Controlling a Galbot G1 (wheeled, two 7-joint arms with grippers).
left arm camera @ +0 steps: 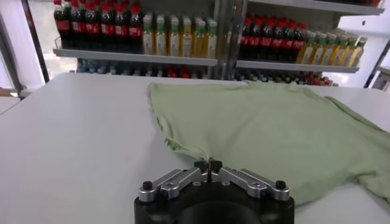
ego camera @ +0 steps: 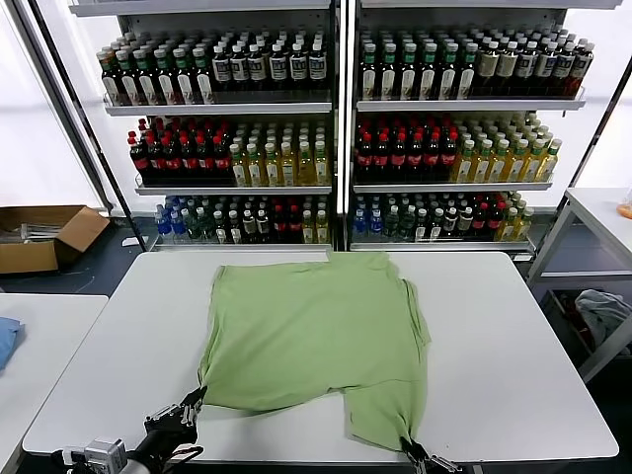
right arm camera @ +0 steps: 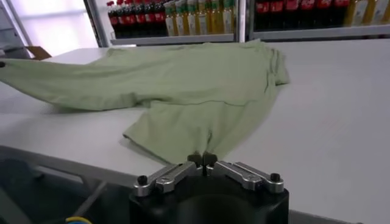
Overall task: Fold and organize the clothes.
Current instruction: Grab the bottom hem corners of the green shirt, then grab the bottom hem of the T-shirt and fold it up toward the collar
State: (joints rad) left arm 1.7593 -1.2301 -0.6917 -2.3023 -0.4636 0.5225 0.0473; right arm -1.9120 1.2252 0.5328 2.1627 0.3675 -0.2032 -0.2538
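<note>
Left gripper (ego camera: 195,398) is raised above the near-left of the white table (ego camera: 513,336), fingers pinched together on the near-left hem corner of the light green shirt (ego camera: 311,336) — the left wrist view shows the fingertips (left arm camera: 208,165) meeting with fabric gathered into them. Arm comes up from below the near table edge, wrist angled toward the shirt.

Right gripper (ego camera: 411,446) is at the near edge of the table, to the right of the left one, also clamped — right wrist view shows its tips (right arm camera: 202,159) closed on the shirt's sleeve end (right arm camera: 183,131), which reaches the table edge.

One shirt (left arm camera: 274,128), spread flat on the middle of the table, plain side up, one sleeve stretched toward the near-right. Two grippers, both holding it.

Behind the table: two shelving bays (ego camera: 341,128), three rows each of bottled drinks. One open cardboard box (ego camera: 44,237) on the floor far left. One blue cloth (ego camera: 6,341) on a side table at left, one grey-blue cloth (ego camera: 602,311) low at right.
</note>
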